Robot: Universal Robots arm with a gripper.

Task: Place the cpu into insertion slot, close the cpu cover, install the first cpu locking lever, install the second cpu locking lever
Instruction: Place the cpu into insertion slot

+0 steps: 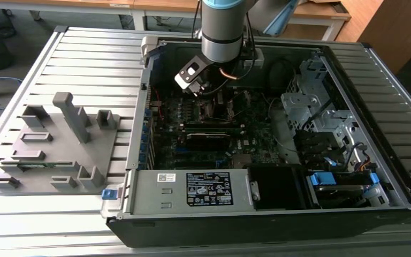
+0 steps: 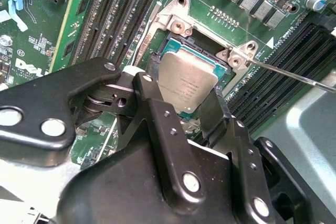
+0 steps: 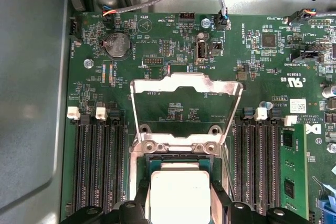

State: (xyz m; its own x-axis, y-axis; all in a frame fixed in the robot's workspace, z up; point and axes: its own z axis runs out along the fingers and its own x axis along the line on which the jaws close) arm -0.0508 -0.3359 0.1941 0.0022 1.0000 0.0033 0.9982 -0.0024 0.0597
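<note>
Here's the black two-finger gripper point(image 2: 181, 92) pinching the small flat square cpu point(image 2: 188, 77) with its dull grey metal top by two opposite edges. It holds the chip low over the square silver-rimmed insertion slot point(image 2: 169, 45), seated or not I cannot tell, while the thin silver frame of the cpu cover point(image 3: 185, 81) stands hinged open behind. I'd judge it light, stiff and slick, delicate underneath like the socket's contacts, so the bare side edges are the place to grip it, kept level, never the underside.
</note>
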